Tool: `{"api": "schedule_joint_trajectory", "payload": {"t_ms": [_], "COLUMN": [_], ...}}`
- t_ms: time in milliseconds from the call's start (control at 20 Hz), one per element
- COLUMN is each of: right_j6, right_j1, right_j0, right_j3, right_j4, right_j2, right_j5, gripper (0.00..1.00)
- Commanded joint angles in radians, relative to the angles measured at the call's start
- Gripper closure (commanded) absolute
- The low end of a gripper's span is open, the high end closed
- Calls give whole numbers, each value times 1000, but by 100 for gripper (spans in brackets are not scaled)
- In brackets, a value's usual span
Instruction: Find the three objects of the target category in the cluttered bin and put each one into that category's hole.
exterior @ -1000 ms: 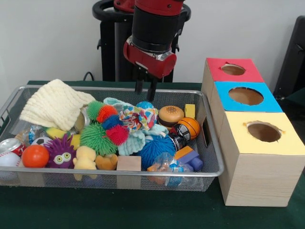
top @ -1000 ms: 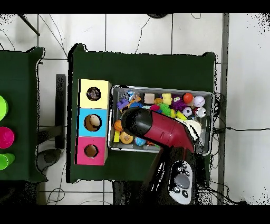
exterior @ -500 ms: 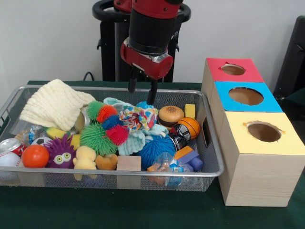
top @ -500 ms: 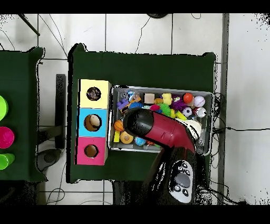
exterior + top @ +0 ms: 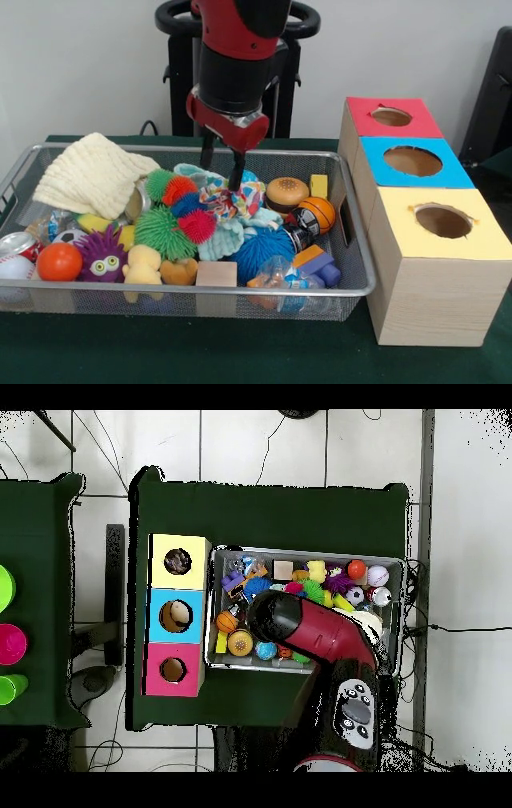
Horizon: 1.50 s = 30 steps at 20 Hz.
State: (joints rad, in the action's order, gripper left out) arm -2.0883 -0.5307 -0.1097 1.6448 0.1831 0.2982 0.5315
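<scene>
Wire mesh bin [image 5: 352, 276] packed with toys | gripper [image 5: 221, 164] spread wide right over the patterned cloth [image 5: 232, 198] mid-bin, near the far rim | holes box [image 5: 416, 192] just beside the bin

Bright, even indoor light with soft shadows; the front view is slightly soft throughout, with no strong glare anywhere.
</scene>
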Motion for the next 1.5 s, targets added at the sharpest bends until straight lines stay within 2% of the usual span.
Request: {"api": "schedule_joint_trajectory", "payload": {"t_ms": [50,700,1050,1500], "right_j6": [-159,-171,-168,-164], "right_j1": [70,39,-60,-53], "right_j0": [-44,-36,-35,-34], "right_j3": [39,70,113,129], "right_j4": [41,64,109,127], "right_j2": [-113,-119,-139,-149], "right_j5": [-105,-100,-42,-105], "gripper": [0,0,0,0]}}
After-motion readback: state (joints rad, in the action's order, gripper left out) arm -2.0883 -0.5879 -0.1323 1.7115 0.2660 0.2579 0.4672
